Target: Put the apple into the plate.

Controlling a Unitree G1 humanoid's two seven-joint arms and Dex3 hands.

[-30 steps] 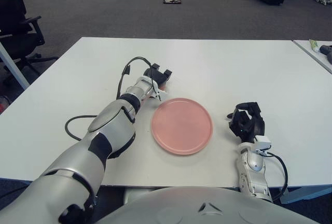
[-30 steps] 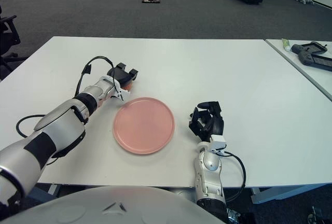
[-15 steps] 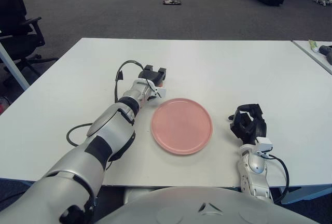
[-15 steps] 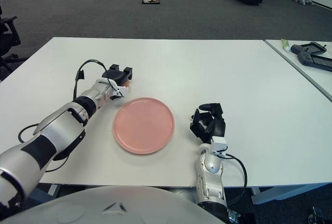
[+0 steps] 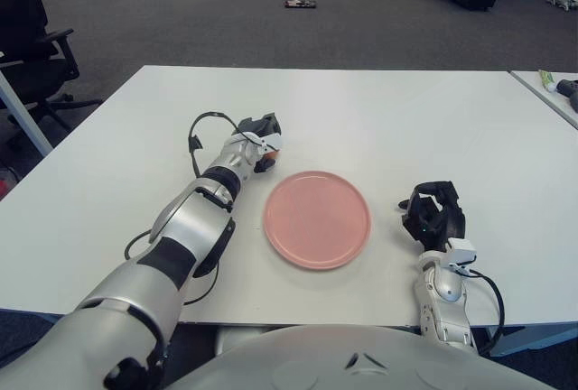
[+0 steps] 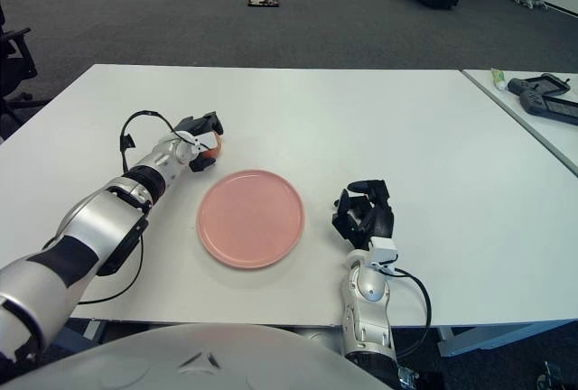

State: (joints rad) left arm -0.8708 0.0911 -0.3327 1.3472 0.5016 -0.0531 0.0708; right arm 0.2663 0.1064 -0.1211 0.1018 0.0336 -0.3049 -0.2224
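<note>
Right now the left hand [image 6: 200, 137] is stretched out over the counter [image 6: 379, 128], on the far-left side of the pink plate [image 6: 250, 218]. Its dark fingers [image 6: 209, 125] are curled around the apple [image 6: 213, 145], of which only a small reddish-orange patch shows past them in the right eye view. The apple sits at the hand, just beyond the plate's far-left rim and not over it; whether it is lifted or touching the counter cannot be told. The plate holds nothing yet.

The right hand [image 5: 434, 218] shows to the right of the plate, near the front edge of the counter, its fingers curled in and holding nothing.

As a judgement, the apple should be firm and of moderate weight for these fingers, with a smooth, waxy skin that can slip if only the tips press on it. Its round shape gives no flat face, so the best hold is across the widest part, fingers wrapping opposite sides rather than pinching near the stem. It bruises if squeezed hard or dropped, and will roll once released, so it should be set down near the middle of the plate, low, before letting go. The plate looks shallow, with little rim to stop a rolling fruit.
</note>
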